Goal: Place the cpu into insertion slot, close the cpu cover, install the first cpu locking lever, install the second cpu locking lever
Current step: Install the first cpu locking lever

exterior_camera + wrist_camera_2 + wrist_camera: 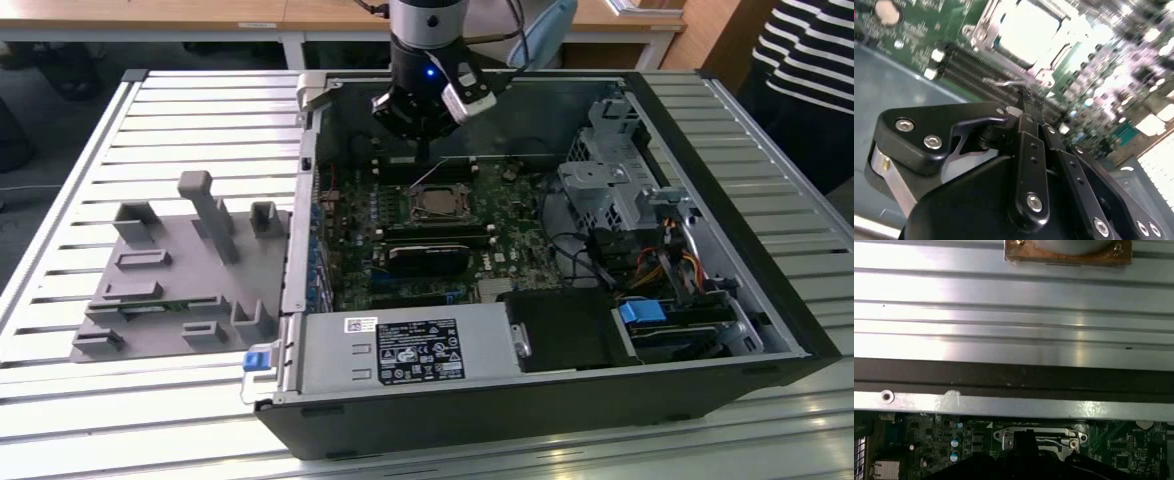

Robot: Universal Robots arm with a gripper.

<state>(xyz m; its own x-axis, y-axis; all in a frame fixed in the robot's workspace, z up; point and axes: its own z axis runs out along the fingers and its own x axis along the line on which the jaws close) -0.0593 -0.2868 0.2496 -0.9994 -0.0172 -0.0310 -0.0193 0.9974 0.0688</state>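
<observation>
The slatted metal table (80, 420) bears an open black computer case (561, 420). My black gripper (1025, 104) hangs just beyond the silvery square cpu (1026, 30), fingers pinched together, holding nothing. The thin silvery cpu cover (979, 27) appears down. The thin wire locking lever (1004, 82) lies just off my tip, so I'd push it squarely to stop it springing aside.

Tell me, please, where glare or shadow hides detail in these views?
In the second wrist view, glare washes the cpu white; in the first wrist view, the table slats shine in bright bands while the motherboard sits dim; in the exterior view, the computer case is shaded inside.
</observation>
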